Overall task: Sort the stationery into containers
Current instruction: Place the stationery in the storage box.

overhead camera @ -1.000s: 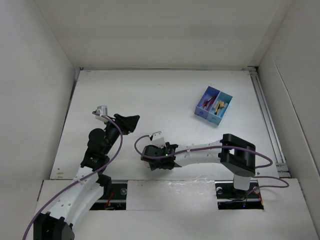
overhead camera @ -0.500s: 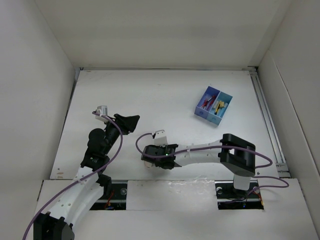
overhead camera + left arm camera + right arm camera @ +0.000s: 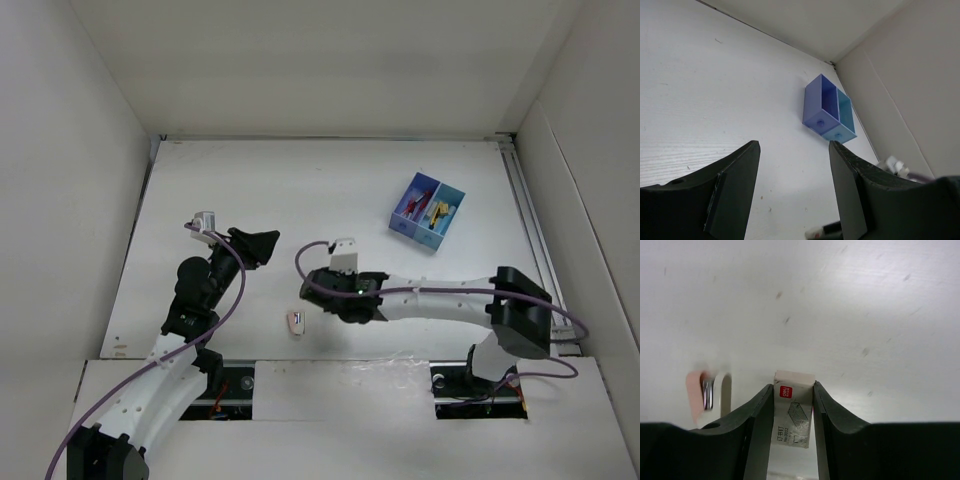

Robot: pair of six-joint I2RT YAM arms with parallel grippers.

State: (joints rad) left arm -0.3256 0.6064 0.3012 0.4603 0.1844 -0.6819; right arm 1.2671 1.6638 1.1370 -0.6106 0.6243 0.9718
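left gripper (image 3: 794, 147): jaws apart, nothing between them, hanging over the table (image 3: 200, 180). pink-and-white piece (image 3: 296, 321) lies loose on the table, near the right gripper (image 3: 793, 389) (too blurred to say what it is). right jaws are clamped on the small cream box (image 3: 792, 415), pads on its two long sides. Probably light, stiff and a bit slick, so a mid-length side grip with a moderate squeeze looks right. two-compartment box (image 3: 427, 211) sits well apart at far right, with coloured pieces inside.
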